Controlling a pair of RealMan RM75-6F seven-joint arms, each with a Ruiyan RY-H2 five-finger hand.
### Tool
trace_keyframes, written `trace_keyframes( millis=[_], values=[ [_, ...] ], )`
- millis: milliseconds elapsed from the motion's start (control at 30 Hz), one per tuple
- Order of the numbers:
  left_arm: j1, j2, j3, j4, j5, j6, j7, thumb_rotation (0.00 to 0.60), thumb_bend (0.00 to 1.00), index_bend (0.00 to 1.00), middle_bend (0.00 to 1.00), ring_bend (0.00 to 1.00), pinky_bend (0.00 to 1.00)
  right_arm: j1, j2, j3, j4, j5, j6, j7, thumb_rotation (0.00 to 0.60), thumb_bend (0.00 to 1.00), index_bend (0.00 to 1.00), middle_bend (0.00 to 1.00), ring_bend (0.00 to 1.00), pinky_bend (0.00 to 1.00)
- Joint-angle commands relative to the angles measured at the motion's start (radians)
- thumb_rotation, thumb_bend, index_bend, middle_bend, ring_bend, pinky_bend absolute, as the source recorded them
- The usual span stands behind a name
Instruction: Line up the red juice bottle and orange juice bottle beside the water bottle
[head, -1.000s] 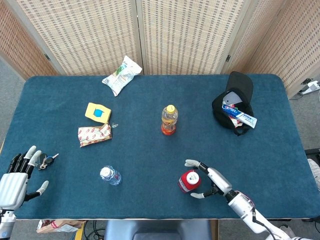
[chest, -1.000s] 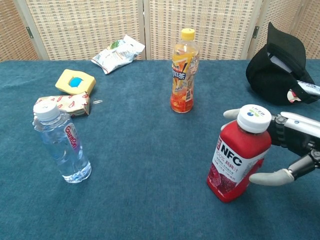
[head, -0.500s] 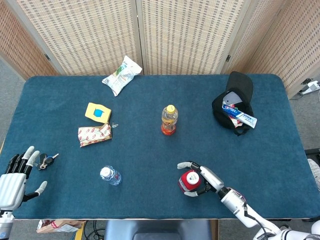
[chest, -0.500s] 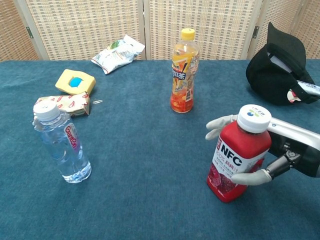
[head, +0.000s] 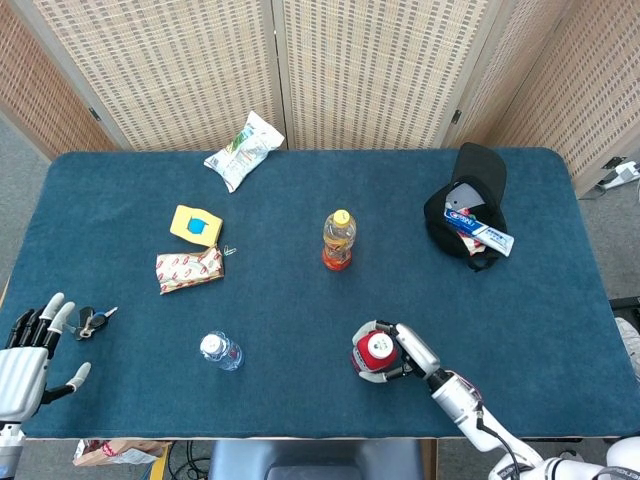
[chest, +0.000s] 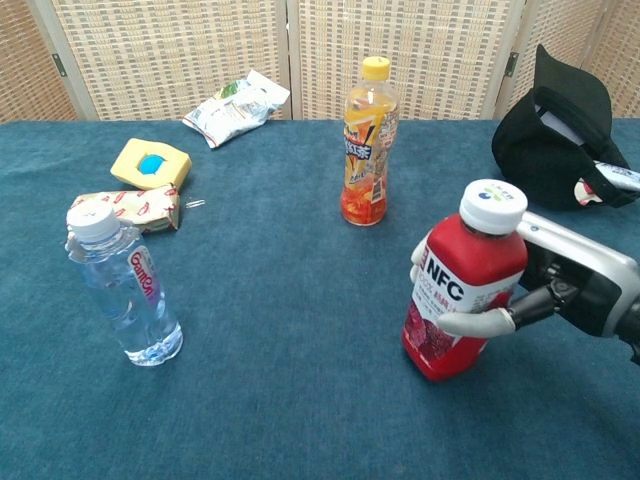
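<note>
Chest view, right hand (chest: 560, 290) wrapped around red juice bottle (chest: 458, 285), tilted

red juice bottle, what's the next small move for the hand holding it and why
Probably carry the red juice bottle toward the water bottle. The right hand wraps it and it tilts, while the water bottle stands well apart across bare cloth.
</note>
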Motion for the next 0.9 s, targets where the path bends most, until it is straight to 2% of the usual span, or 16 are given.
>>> trace_keyframes(
  millis=[33,533,900],
  values=[
    [0.000,-0.002,0.000,-0.001,0.000,-0.002,-0.001,0.600,0.24,0.00,0.00,0.00,0.02,0.022,-0.006,0.019,-0.019,0.003,-0.007,-0.007,0.600,0.37,0.56,0.47,0.32,0.32],
    [0.005,-0.004,0.001,0.001,0.000,0.006,0.003,0.600,0.24,0.00,0.00,0.00,0.02,0.168,-0.111,0.120,-0.057,0.084,-0.166,-0.060,0.600,0.36,0.56,0.47,0.32,0.32],
    [0.007,-0.012,0.001,0.024,-0.003,0.003,-0.016,0.600,0.24,0.00,0.00,0.00,0.02,0.263,-0.237,0.167,0.036,0.128,-0.254,-0.112,0.600,0.27,0.56,0.43,0.32,0.32]
  ],
)
